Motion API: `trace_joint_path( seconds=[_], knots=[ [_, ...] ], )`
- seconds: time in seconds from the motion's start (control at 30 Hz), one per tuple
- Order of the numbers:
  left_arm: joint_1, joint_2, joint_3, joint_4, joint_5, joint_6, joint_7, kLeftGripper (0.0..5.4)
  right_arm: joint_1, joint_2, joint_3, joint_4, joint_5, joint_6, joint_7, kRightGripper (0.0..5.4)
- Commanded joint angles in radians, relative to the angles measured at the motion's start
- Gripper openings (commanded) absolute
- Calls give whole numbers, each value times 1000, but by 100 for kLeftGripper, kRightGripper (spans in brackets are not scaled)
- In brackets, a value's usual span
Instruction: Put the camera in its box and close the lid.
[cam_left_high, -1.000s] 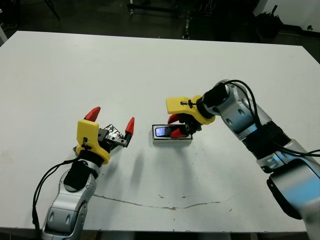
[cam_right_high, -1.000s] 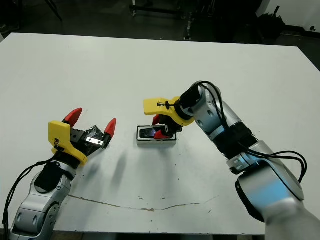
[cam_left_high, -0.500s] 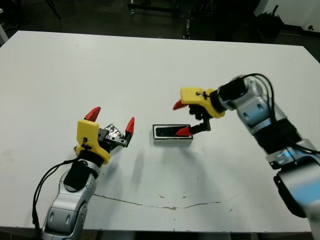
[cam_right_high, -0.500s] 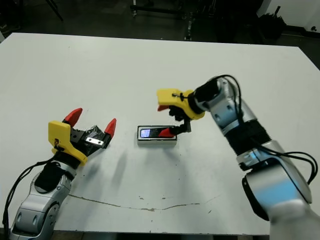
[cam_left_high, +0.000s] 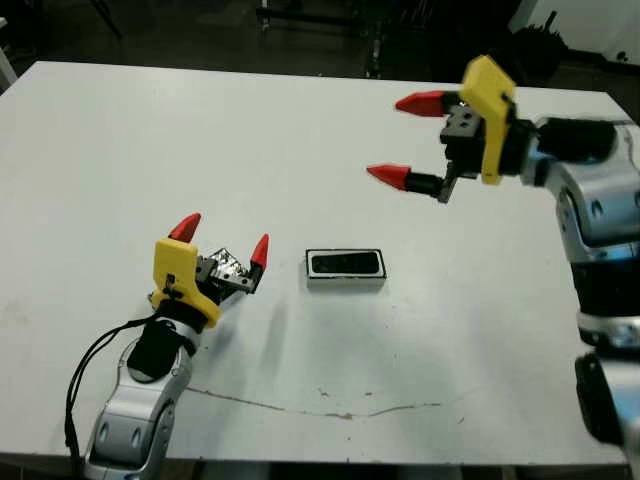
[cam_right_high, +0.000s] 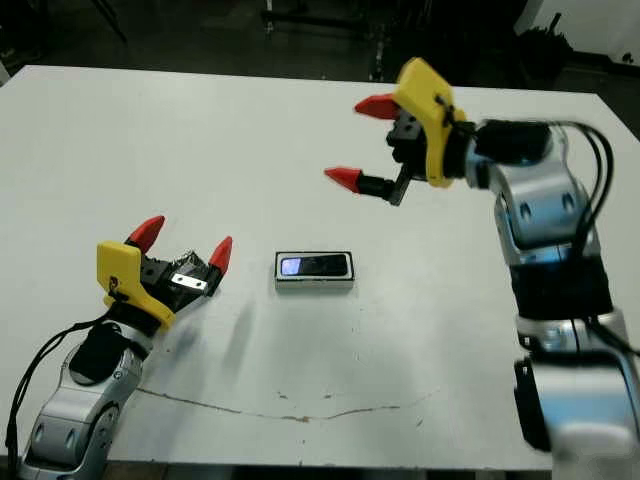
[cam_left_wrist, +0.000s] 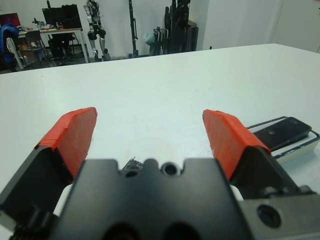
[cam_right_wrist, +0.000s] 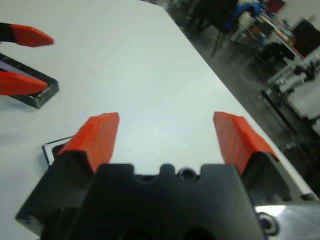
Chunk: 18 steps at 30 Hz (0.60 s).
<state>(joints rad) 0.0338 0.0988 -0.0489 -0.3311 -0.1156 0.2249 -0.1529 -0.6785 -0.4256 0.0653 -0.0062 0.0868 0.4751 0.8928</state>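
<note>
The box (cam_left_high: 345, 265), a small oblong tray with a white lining, sits mid-table. The glossy black camera (cam_left_wrist: 279, 133) lies inside it, white lining showing around it. My left gripper (cam_left_high: 224, 237) is held open above the table just left of the box, with nothing between its fingers in the wrist view. Under those fingers lies a black piece with a silvery top, the lid (cam_left_high: 228, 271). The right wrist view shows this lid (cam_right_wrist: 37, 92) as a black slab beside the left gripper's red tips. My right gripper (cam_left_high: 388, 138) hangs wide open and holds nothing, high above the table, behind and right of the box.
A thin dark crack (cam_left_high: 320, 410) runs across the table near its front edge. Beyond the back edge are a dark floor and equipment stands (cam_left_high: 375, 45). The wrist views show desks and chairs (cam_left_wrist: 55, 42) in the room.
My right gripper has left the box, risen up and back to the right, and spread wider. The camera stays in the box. The left arm has not moved.
</note>
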Motion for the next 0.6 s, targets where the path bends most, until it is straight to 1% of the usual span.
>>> trace_joint_path(
  seconds=[0.03, 0.1, 0.33, 0.47, 0.6],
  knots=[
    [4, 2, 3, 3, 3, 7, 1, 540, 77, 5, -3, -52, 16, 15, -58, 427],
    [4, 2, 7, 4, -2, 5, -2, 540, 117, 11, 2, -65, 26, 18, -81, 399],
    [3, 4, 9, 1, -2, 7, -2, 540, 200, 44, 24, -72, 25, -28, -150, 294],
    [6, 4, 6, -6, 7, 11, 5, 540, 208, 46, 46, -87, 19, -4, -174, 236],
    [11, 1, 4, -10, 7, 9, 5, 540, 214, 43, 72, -95, 7, -8, -193, 178]
  ],
)
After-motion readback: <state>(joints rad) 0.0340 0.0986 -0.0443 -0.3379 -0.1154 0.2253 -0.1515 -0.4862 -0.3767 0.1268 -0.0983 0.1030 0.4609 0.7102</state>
